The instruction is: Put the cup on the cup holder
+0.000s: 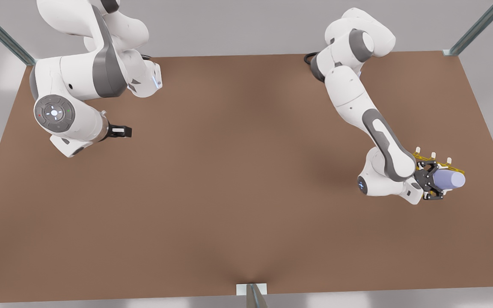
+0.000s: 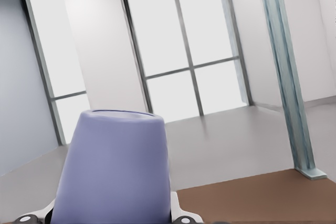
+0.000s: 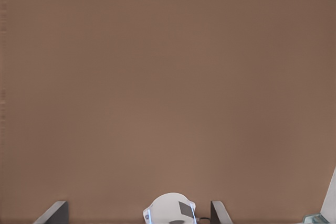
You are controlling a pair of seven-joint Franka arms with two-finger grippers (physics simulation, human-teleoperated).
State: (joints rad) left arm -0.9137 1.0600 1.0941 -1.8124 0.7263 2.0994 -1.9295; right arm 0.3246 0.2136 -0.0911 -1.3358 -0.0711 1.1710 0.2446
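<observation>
Left wrist view: cup (image 2: pixel 113 166) sitting close between the left gripper's fingers (image 2: pixel 181 214), window wall beyond. Front view: left gripper (image 1: pixel 435 182) clamping the cup (image 1: pixel 449 179) sideways, over the yellow cup holder (image 1: pixel 437 161) at the table's (image 1: pixel 229 179) right. Right gripper (image 1: pixel 120 131) waiting far left, fingers (image 3: pixel 52 213) spread, holding nothing.

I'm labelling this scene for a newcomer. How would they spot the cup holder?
Start on the brown table and go to its edge on the front view's right. There the left gripper holds a lavender cup; the cup holder sits just behind, a yellow wire frame with short white pegs.
</observation>
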